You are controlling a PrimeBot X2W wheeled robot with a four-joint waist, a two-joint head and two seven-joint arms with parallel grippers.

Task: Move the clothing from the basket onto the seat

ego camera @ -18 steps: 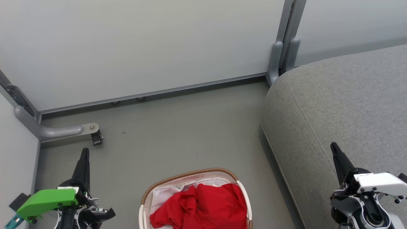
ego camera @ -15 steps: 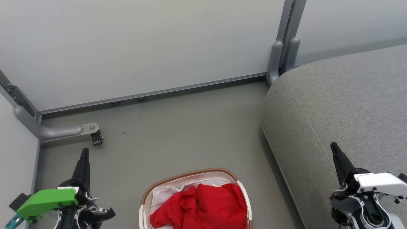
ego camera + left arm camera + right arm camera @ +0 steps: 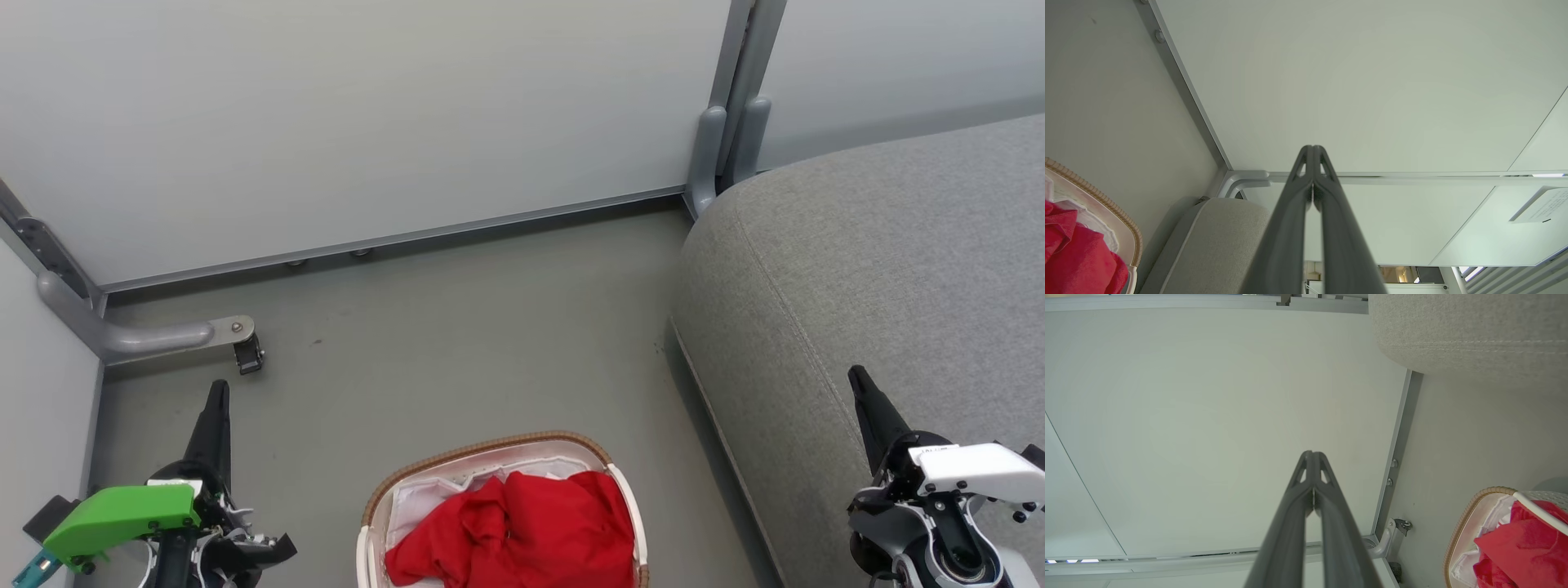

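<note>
Red clothing [image 3: 522, 527] lies bunched in the basket [image 3: 490, 448], a cream oval with a brown woven rim and white liner, on the floor at the bottom centre of the head view. The grey seat [image 3: 882, 269] rises at the right. My left gripper [image 3: 217, 390] points up at the lower left, shut and empty, left of the basket. Above the seat's near edge my right gripper [image 3: 857, 377] is shut and empty too. In the left wrist view the gripper [image 3: 1312, 149] has its tips together, with the clothing [image 3: 1073, 261] at the lower left. The right wrist view shows the shut gripper [image 3: 1312, 454] and the clothing [image 3: 1523, 547].
Pale partition walls [image 3: 367, 122] close off the back and left, standing on grey metal feet. One foot with a small caster [image 3: 247, 356] juts onto the floor just beyond my left gripper. A grey post [image 3: 718, 147] stands between wall and seat. Bare grey floor [image 3: 457, 343] lies beyond the basket.
</note>
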